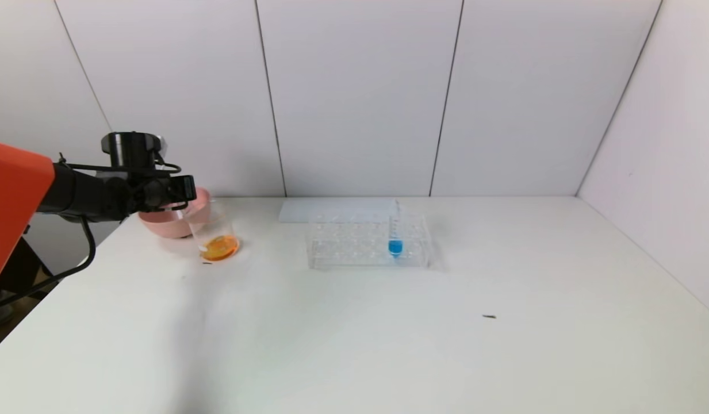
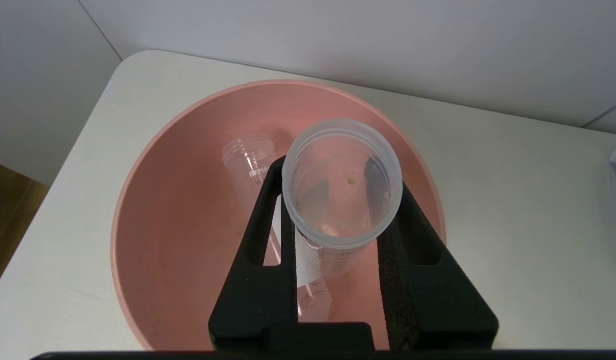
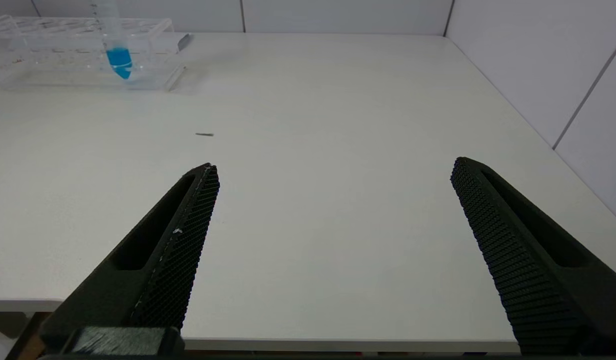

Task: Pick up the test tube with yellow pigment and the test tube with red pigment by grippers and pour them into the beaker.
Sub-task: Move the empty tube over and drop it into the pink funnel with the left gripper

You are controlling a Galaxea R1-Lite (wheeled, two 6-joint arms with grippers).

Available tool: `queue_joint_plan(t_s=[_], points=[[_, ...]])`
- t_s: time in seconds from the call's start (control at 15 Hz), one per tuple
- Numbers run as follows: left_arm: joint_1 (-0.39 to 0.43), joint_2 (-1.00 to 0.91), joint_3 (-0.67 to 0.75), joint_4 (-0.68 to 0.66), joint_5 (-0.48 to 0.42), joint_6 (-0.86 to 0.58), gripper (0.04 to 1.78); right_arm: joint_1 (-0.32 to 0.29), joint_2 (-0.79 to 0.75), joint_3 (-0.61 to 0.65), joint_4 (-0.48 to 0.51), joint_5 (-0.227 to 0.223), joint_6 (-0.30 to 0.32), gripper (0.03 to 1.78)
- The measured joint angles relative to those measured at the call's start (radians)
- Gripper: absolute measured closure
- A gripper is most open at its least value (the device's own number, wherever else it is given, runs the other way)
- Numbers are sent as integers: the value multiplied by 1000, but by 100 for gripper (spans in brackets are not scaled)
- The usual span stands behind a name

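Beaker holding orange liquid stands beside the pink bowl. Left gripper hangs over that bowl, clamped on an emptied test tube (another lies inside). Right gripper is parked, wide open.

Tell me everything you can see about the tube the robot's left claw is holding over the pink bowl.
The held tube is clear, thin-walled plastic with a round open mouth, a ridged rim and faint graduation marks on its side. It looks empty apart from a few tiny specks inside. The left gripper clamps it between two black fingers, open mouth facing the wrist camera. It hangs above the pink bowl, where another empty clear tube already lies. The head view hides it behind the arm.
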Motion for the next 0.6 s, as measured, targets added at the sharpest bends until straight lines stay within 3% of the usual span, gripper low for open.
queue_joint_plan(t_s=[0.2, 0.33, 0.6], points=[[0, 0, -1, 0, 0, -2, 131, 0, 0, 0, 0, 0, 0, 11], [0, -1, -3, -2, 0, -3, 119, 0, 0, 0, 0, 0, 0, 11], [3, -4, -6, -2, 0, -4, 59, 0, 0, 0, 0, 0, 0, 11]])
